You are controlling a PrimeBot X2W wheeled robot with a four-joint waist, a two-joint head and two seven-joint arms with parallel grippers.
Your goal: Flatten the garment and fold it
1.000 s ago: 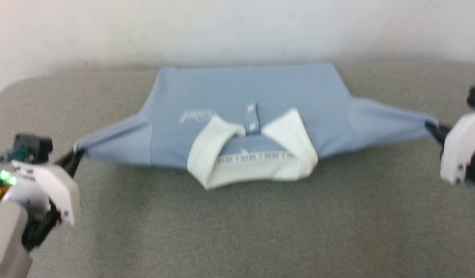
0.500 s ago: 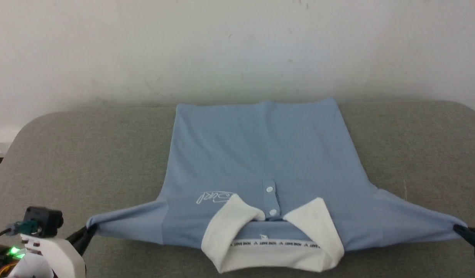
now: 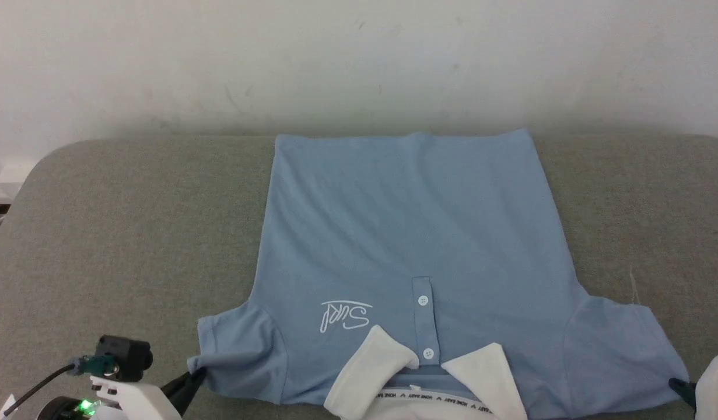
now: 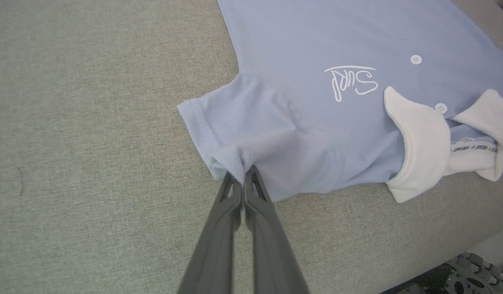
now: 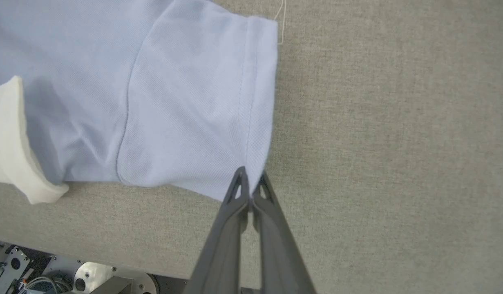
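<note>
Both hands [image 4: 242,176] [image 5: 250,180] — tight on garment [image 3: 411,221] sleeves [image 4: 235,122].

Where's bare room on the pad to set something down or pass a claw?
Widest free patch: grey pad left of the polo shirt, out to its rounded edge. A narrower one lies right of the shirt. Only a thin strip between shirt and wall. Crowded near edge: collar, left claw and right claw pinching the shirt.
</note>
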